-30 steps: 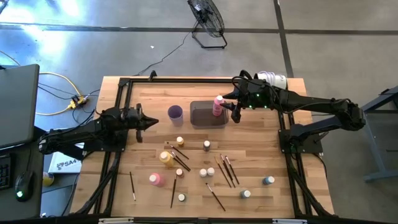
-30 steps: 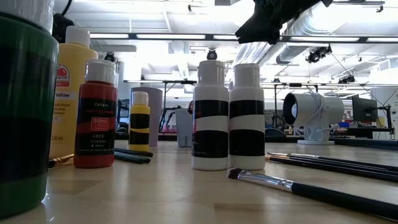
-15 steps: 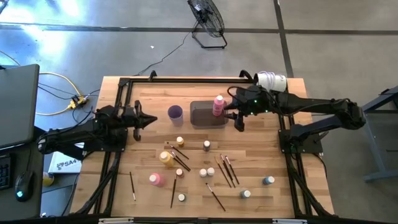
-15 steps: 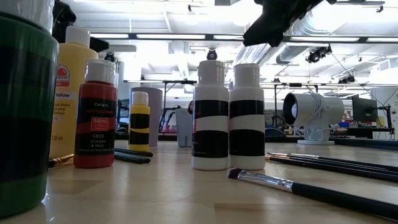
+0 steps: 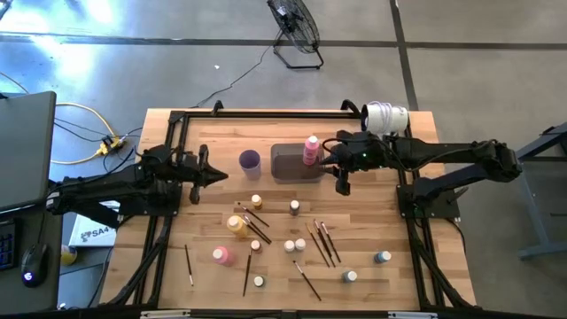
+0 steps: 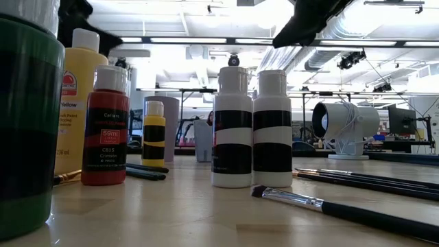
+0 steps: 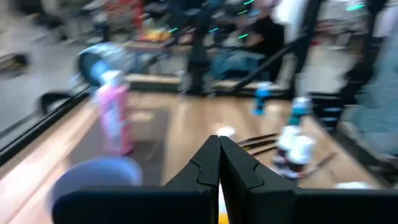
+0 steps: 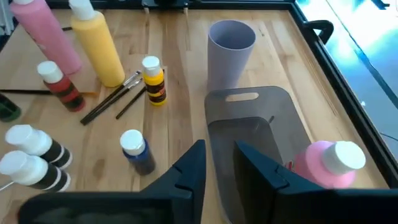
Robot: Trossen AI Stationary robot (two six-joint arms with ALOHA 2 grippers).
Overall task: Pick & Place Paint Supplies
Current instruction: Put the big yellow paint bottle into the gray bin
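A pink paint bottle point(image 5: 311, 149) stands upright in the dark grey tray point(image 5: 291, 168), at its far right corner. My right gripper point(image 5: 342, 183) hovers just right of the tray, open and empty; its wrist view shows that bottle point(image 8: 326, 163) beside its fingers. My left gripper point(image 5: 221, 175) is shut and empty, left of the purple cup point(image 5: 250, 160). On the table rest a yellow-orange bottle point(image 5: 237, 226), another pink bottle point(image 5: 221, 255), several small bottles point(image 5: 294, 207) and thin brushes point(image 5: 322, 241).
A white spotlight point(image 5: 386, 115) sits at the far right corner. A black frame point(image 5: 177, 124) runs along the table's edges. Bare wood lies between the tray and the scattered bottles.
My right gripper has drawn away from the pink bottle in the tray, toward the table's near right. The bottle has stayed upright in the tray.
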